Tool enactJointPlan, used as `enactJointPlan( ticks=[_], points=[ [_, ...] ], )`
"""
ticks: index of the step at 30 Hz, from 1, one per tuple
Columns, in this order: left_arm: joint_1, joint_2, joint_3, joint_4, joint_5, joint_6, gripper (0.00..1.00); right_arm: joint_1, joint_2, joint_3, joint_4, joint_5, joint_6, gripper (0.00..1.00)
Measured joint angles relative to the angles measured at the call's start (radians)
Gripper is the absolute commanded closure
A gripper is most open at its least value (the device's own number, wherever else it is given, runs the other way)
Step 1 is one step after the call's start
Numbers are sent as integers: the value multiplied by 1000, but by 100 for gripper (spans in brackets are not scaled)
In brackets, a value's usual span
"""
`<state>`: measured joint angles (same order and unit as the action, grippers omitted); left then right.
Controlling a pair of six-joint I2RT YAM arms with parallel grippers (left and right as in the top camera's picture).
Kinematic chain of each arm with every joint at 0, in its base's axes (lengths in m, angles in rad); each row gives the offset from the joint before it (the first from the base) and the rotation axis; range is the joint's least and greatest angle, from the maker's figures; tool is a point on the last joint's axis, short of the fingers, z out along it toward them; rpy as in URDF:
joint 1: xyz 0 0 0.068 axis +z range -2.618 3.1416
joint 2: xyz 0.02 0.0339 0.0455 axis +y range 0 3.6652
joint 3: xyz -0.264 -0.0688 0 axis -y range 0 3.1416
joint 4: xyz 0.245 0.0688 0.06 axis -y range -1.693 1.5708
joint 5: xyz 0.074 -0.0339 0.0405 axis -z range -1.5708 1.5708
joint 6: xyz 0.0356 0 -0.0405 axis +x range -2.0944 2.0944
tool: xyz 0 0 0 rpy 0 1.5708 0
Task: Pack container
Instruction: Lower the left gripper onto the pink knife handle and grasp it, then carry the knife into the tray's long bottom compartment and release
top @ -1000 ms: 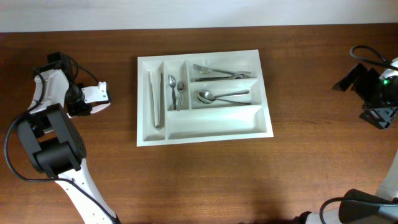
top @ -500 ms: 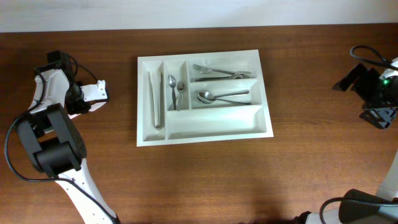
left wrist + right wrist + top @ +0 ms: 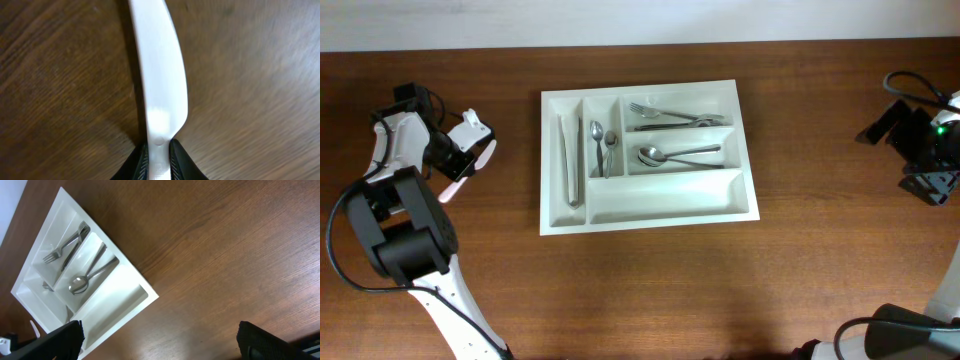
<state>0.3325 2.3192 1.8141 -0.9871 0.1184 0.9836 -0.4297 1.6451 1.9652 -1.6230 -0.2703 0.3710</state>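
Observation:
The white cutlery tray point(image 3: 650, 218) lies at the table's middle. Its left narrow compartment holds metal tongs, and the second narrow one holds small metal spoons point(image 3: 602, 145). The top long compartment holds metal forks point(image 3: 670, 115), the middle one metal spoons point(image 3: 675, 155), and the bottom one is bare. My left gripper point(image 3: 460, 160) is left of the tray, shut on a white plastic knife point(image 3: 160, 75) held just above the wood; its jaws point(image 3: 160, 162) pinch the handle. My right gripper point(image 3: 165, 340) is open and empty at the far right point(image 3: 930, 150); the tray point(image 3: 112, 305) shows in its view.
The table's back edge meets a white wall. Black cables and the right arm's base point(image 3: 905, 120) sit at the far right. The left arm's base point(image 3: 405, 235) stands at the left front.
My left gripper has turned and tilted near the tray's left side; the white knife now shows slanting down-left from it. The right arm and the tray have not moved.

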Motion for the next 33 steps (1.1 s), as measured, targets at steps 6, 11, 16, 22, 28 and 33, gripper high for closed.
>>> enactJointPlan(
  ticks=[6, 11, 16, 22, 28, 33],
  points=[
    [0, 2, 0, -18, 63, -227, 98, 0, 0, 0, 0, -2, 0, 1],
    [-2, 3, 1, -32, 87, -332, 96, 0, 0, 0, 0, -2, 0, 1],
    [-3, 8, 12, -55, 97, -388, 98, 0, 0, 0, -6, -2, -1, 1],
    [-10, 61, 113, -206, 102, -433, 98, 0, 0, 0, -13, -2, 0, 1],
    [-14, 101, 261, -348, 102, -451, 98, 0, 0, 0, -16, -2, 0, 1],
    [-16, 101, 379, -419, 102, -454, 98, 0, 0, 0, -15, -2, -1, 1]
  ],
)
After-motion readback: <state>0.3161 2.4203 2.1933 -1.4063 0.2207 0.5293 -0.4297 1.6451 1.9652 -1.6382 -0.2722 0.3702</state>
